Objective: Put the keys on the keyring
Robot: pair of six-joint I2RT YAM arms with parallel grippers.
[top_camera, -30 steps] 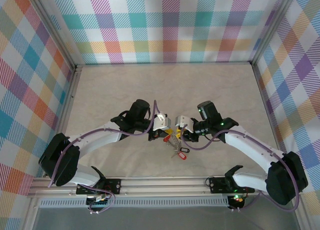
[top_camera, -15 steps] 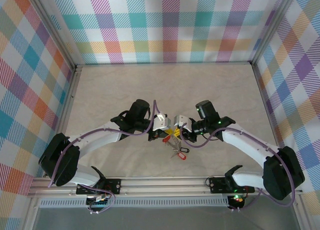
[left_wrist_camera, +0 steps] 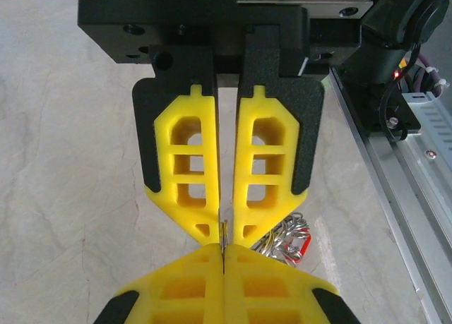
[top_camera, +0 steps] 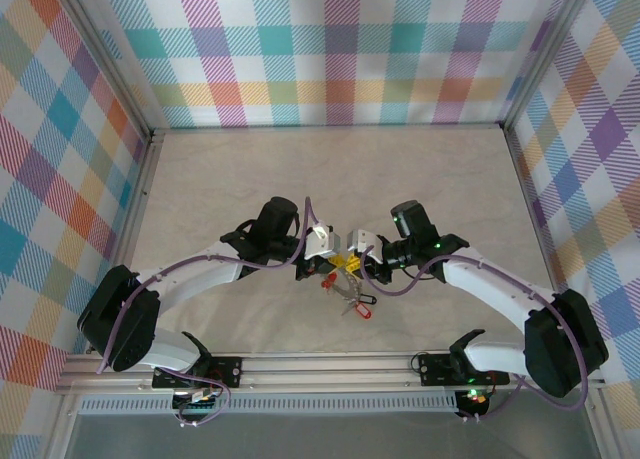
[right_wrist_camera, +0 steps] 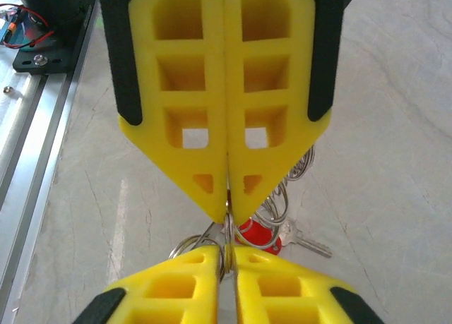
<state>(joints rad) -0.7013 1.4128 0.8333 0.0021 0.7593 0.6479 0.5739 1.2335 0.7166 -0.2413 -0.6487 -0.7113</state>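
Observation:
My two grippers meet tip to tip above the table's front middle, the left gripper (top_camera: 338, 264) coming from the left and the right gripper (top_camera: 352, 265) from the right. Only the left one is shut on the thin silvery keyring (right_wrist_camera: 227, 229), seen edge-on between the yellow tips. In the left wrist view the keyring (left_wrist_camera: 223, 231) shows as a thin metal sliver in my left gripper (left_wrist_camera: 223, 229). Below the right gripper (right_wrist_camera: 227, 210) hangs a bunch of wire rings and keys (right_wrist_camera: 296, 241) with a red head (right_wrist_camera: 256, 235). From above, the keys (top_camera: 357, 301) dangle under the tips.
The aluminium front rail (top_camera: 330, 364) with both arm bases runs in front of the keys. Checked walls close in the beige tabletop (top_camera: 330, 179) on three sides. A cable and board (right_wrist_camera: 28, 38) lie by the rail.
The right gripper has edged a little left toward the left gripper, and the hanging keys have shifted slightly. The left grip is unchanged; the right gripper has closed a little more.

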